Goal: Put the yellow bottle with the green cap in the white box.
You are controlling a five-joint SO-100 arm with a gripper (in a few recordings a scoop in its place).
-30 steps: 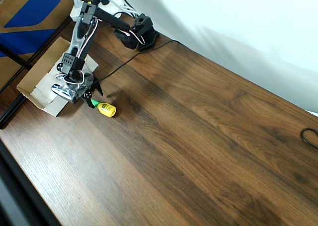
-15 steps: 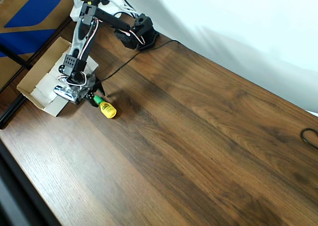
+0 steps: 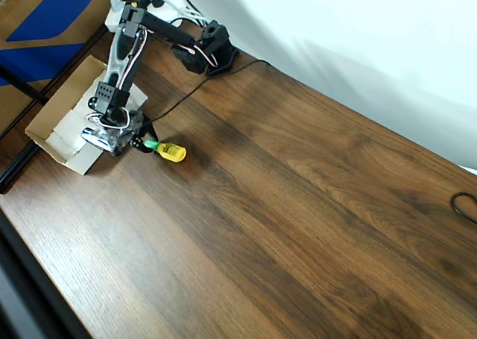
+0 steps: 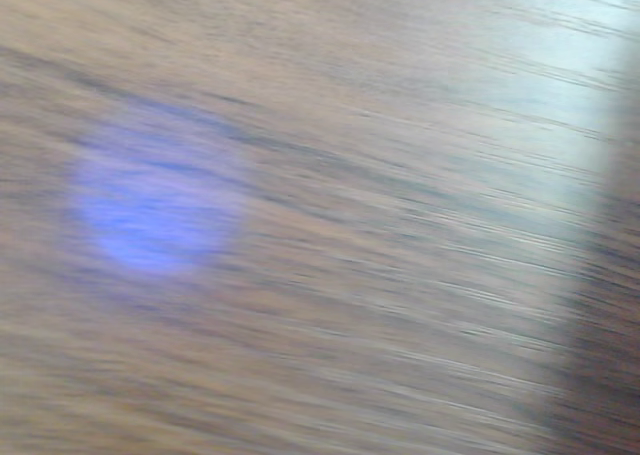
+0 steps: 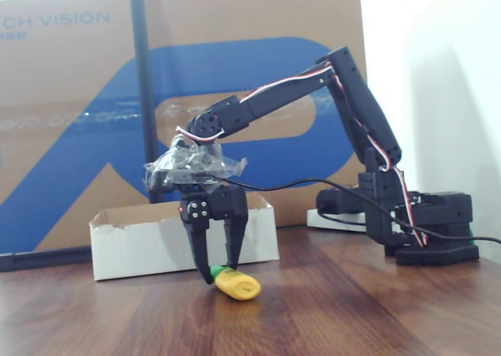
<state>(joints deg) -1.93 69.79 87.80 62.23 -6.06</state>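
Note:
The yellow bottle [image 3: 172,152] [image 5: 239,285] lies on its side on the wooden table, its green cap [image 3: 151,144] [image 5: 213,274] pointing at the white box [image 3: 52,147] [image 5: 141,246]. My gripper [image 3: 139,140] [image 5: 219,268] points down just in front of the box, its fingertips [image 5: 203,268] closed on the cap. The bottle's body lies outside the jaws, on the side away from the box. The wrist view is a blur of wood grain with a bluish spot.
A large brown-and-blue cardboard sheet [image 3: 45,11] [image 5: 78,98] stands behind the box, with a black pole [image 5: 141,98] in front of it. The arm's base [image 3: 209,52] [image 5: 434,242] sits at the table's back edge. A black cable [image 3: 201,86] crosses the wood.
The bottle has turned slightly and slid a little away from the box; its cap still points at the gripper. The gripper has barely shifted.

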